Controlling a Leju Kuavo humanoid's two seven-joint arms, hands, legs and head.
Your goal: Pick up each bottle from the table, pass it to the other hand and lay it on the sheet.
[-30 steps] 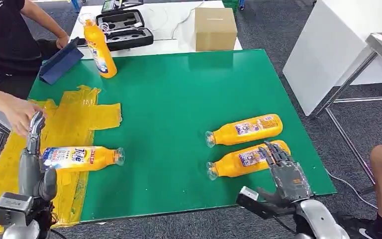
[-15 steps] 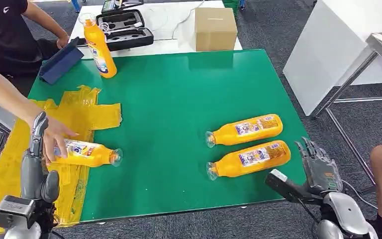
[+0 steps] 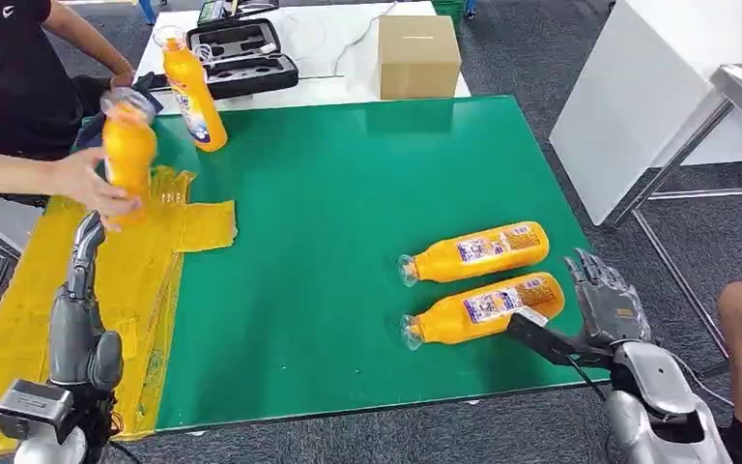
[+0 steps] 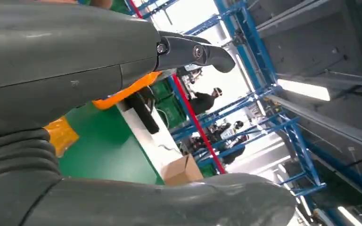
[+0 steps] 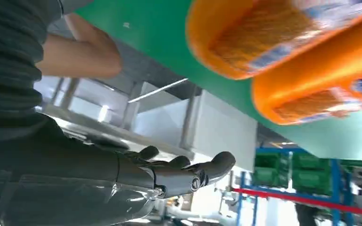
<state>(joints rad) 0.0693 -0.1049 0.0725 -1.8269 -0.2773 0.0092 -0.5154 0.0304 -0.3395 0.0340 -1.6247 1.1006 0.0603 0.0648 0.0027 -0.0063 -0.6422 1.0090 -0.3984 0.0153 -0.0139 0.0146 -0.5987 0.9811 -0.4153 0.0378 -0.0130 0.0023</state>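
**Both hands empty; two bottles lie by the right fingers**

Right hand: fingers spread and straight, holding nothing, at the near right edge of the green table. Near lying bottle sits just beside the fingertips, its base end toward them, clear cap pointing away. Far lying bottle lies parallel, just beyond the first. Both carry blue-and-white labels; print too small to read.

Left hand: fingers extended upward, nothing in them, over the yellow sheet. Just past the fingertips a person's hand holds a lifted bottle upright above the sheet, clear of the robot's fingers.

Standing bottle is upright at the far edge, well apart from both hands, label unreadable. Cardboard box and open black case behind the table.
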